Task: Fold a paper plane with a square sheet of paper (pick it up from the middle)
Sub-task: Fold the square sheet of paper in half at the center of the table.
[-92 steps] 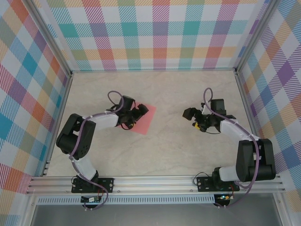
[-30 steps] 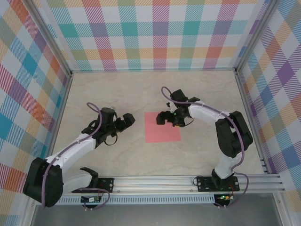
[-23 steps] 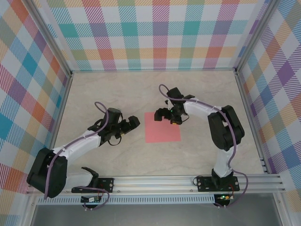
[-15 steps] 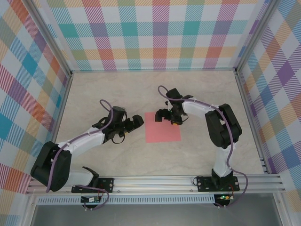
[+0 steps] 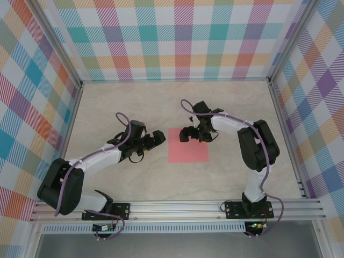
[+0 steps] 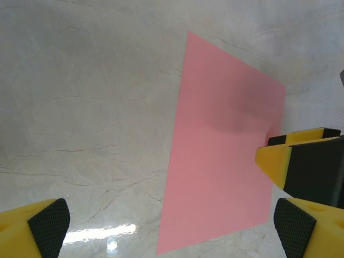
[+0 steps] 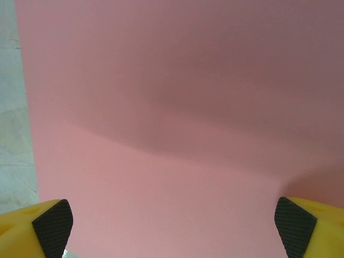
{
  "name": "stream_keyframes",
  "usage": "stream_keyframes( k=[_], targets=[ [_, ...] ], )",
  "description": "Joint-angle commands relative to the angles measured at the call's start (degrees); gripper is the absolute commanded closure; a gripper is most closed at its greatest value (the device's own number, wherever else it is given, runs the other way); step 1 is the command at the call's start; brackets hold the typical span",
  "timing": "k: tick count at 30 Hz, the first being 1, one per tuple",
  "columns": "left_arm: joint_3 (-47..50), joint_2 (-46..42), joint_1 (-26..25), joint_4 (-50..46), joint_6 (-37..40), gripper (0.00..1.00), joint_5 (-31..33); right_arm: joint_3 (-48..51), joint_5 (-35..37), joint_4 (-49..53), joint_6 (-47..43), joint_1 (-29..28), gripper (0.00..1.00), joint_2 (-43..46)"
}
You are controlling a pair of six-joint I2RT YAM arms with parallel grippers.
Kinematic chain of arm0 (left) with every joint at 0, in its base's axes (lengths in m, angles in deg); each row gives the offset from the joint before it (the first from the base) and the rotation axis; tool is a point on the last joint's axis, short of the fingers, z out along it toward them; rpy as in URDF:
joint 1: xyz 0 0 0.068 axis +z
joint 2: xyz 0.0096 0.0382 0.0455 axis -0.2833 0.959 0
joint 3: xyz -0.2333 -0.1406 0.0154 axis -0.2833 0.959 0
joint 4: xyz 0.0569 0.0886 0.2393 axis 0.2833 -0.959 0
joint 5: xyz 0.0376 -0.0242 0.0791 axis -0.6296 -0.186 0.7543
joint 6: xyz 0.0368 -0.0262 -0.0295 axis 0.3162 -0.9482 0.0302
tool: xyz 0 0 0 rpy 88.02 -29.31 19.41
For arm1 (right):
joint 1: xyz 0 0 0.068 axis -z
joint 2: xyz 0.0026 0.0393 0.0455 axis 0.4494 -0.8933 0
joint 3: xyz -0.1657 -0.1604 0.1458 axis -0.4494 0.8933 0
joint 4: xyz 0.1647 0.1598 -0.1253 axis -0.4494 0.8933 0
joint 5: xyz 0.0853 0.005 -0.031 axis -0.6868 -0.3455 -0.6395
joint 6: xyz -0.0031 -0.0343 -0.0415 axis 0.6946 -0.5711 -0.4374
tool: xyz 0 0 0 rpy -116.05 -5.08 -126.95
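The square sheet of paper (image 5: 188, 146) lies flat and uncreased on the marble table, salmon pink. My right gripper (image 5: 192, 134) hangs open low over the sheet's far edge, its jaws straddling pink paper (image 7: 177, 134) with nothing gripped between them (image 7: 173, 226). My left gripper (image 5: 157, 138) is open just left of the sheet, apart from it. In the left wrist view the sheet (image 6: 226, 145) lies ahead and to the right between my spread left gripper (image 6: 172, 231). A yellow finger of the right gripper (image 6: 301, 161) shows at the sheet's far side.
Bare marble table (image 5: 134, 107) surrounds the sheet. Plaid walls (image 5: 177, 37) close in the back and both sides. An aluminium rail (image 5: 177, 207) runs along the near edge where both arm bases are bolted.
The left gripper has reached right, close to the sheet's left edge. The right gripper has stayed over the far edge, still wide open, and the sheet has slid slightly right.
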Motion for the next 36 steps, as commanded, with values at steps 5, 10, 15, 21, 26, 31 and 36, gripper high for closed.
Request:
stream_keyframes(
  k=[5,10,15,21,26,31,36],
  targets=[
    [-2.8,0.7,-0.8,0.0,2.1,0.0,0.6,-3.9,17.2,6.9,7.9,-3.6,0.0,7.0],
    [-3.3,0.5,-0.8,-1.1,2.7,0.0,2.8,-6.5,29.9,15.4,19.7,-5.5,0.0,5.4],
    [-4.0,1.2,-0.7,-1.6,2.9,0.0,3.3,-3.0,20.1,9.2,21.0,-6.9,0.0,6.4],
    [-3.5,1.5,-0.7,-1.1,2.7,0.0,3.5,-8.8,19.1,13.0,22.5,-8.6,0.0,0.6],
    [-3.9,2.4,-0.7,-0.7,2.9,0.0,2.9,-12.9,16.9,13.4,20.8,-10.4,0.0,-4.0],
    [-3.9,2.9,-0.7,-1.1,3.0,0.0,2.7,-15.0,18.4,15.1,18.6,-10.9,0.0,-6.6],
    [-3.4,2.4,-0.7,-1.1,3.0,0.0,3.0,-15.4,18.2,15.8,15.3,-10.9,0.0,-7.9]
  ],
)
